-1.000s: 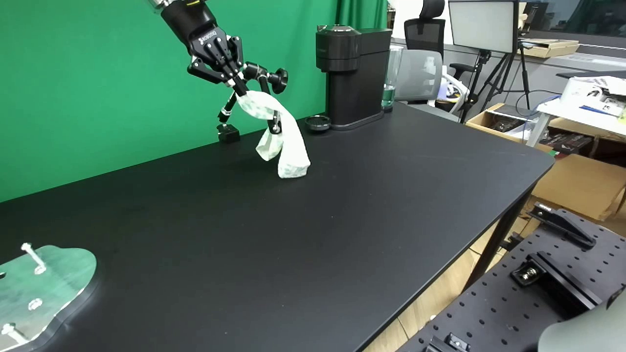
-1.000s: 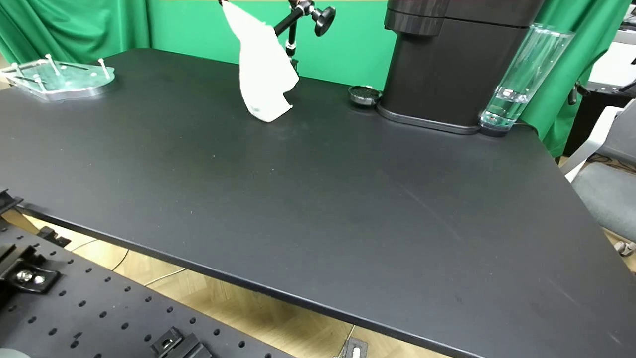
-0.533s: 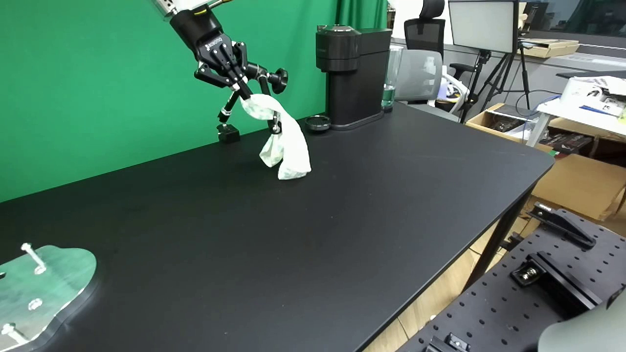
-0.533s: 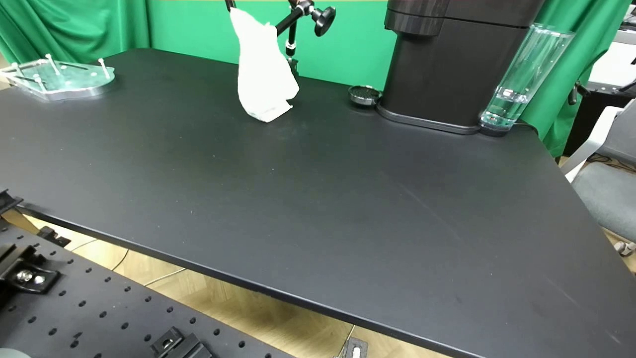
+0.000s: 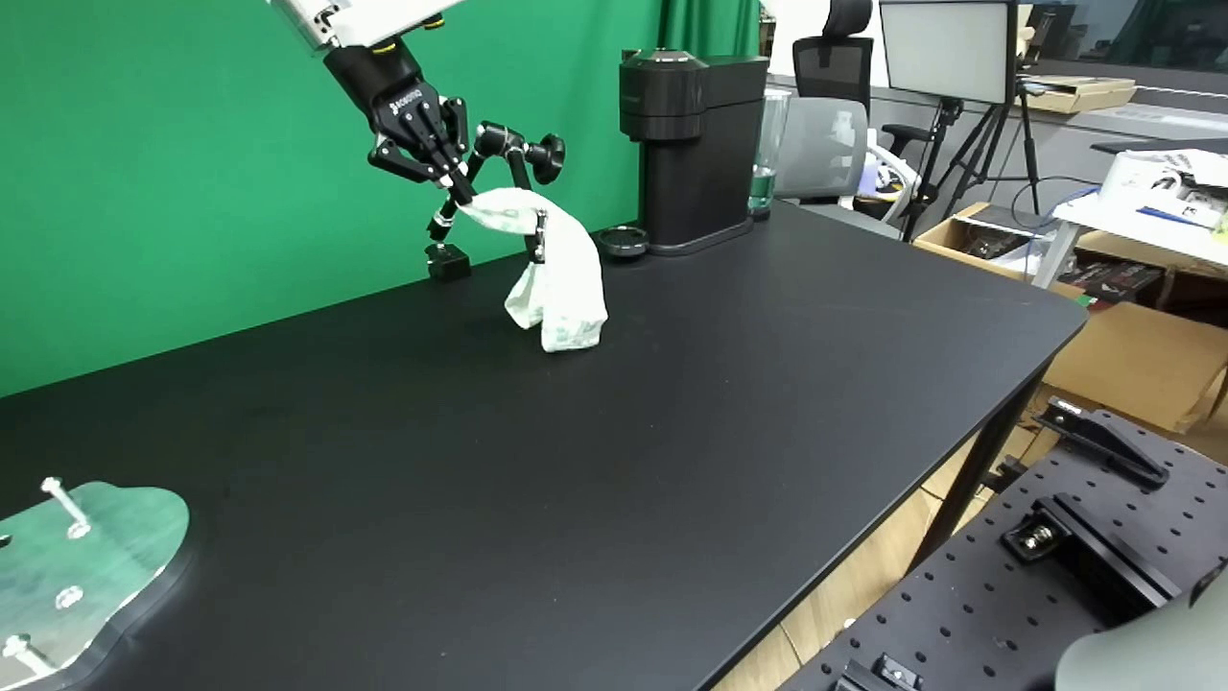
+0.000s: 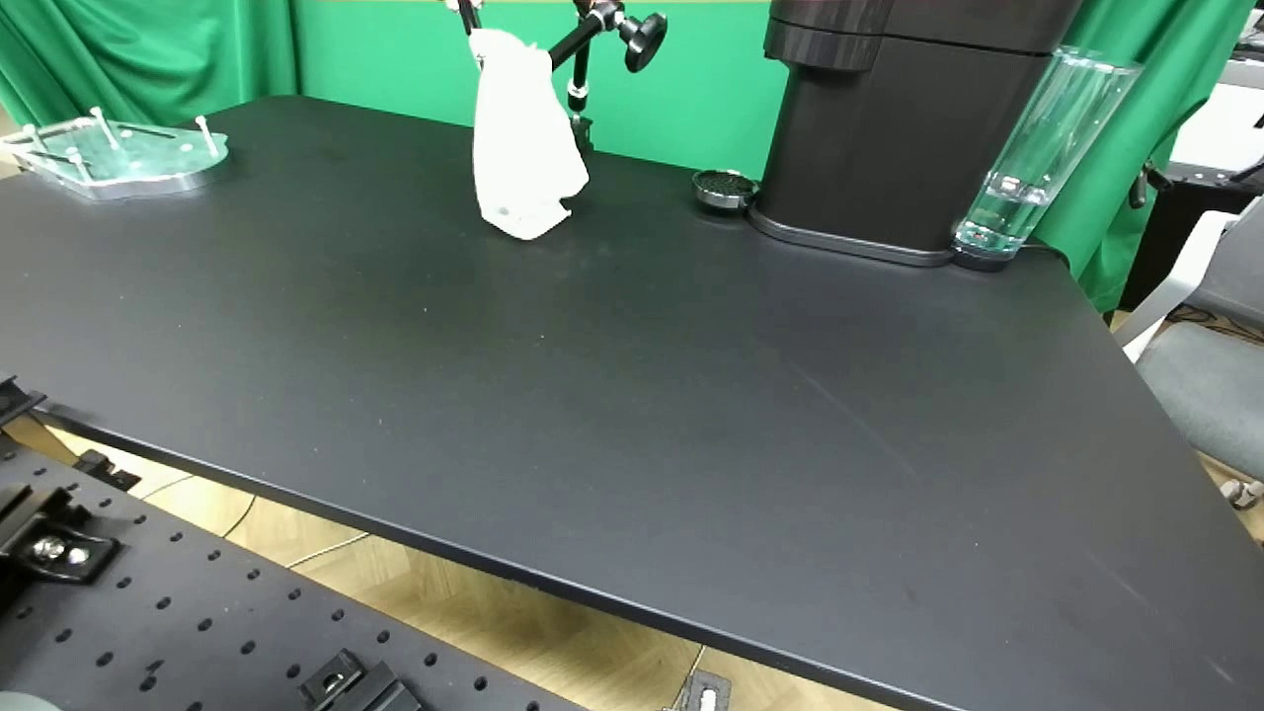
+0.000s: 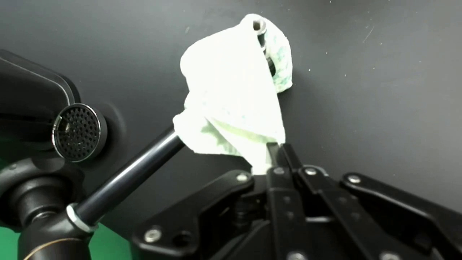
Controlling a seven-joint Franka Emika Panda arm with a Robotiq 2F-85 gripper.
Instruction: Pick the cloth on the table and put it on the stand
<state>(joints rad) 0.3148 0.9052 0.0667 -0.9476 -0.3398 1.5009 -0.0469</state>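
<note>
pincer (image 5: 463,195) lower now, with cloth (image 5: 572,278)

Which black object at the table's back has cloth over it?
The jointed stand: white cloth drapes over its rod, not the tall machine or round disc.

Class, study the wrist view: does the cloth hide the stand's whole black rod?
No, a long stretch of the stand's rod shows bare outside the cloth.

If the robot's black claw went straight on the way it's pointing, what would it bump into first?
Most likely the cloth: the gripper pinches one end, and its line runs toward the part draped over the stand. Depth is unclear, but beyond that probably comes the table.
</note>
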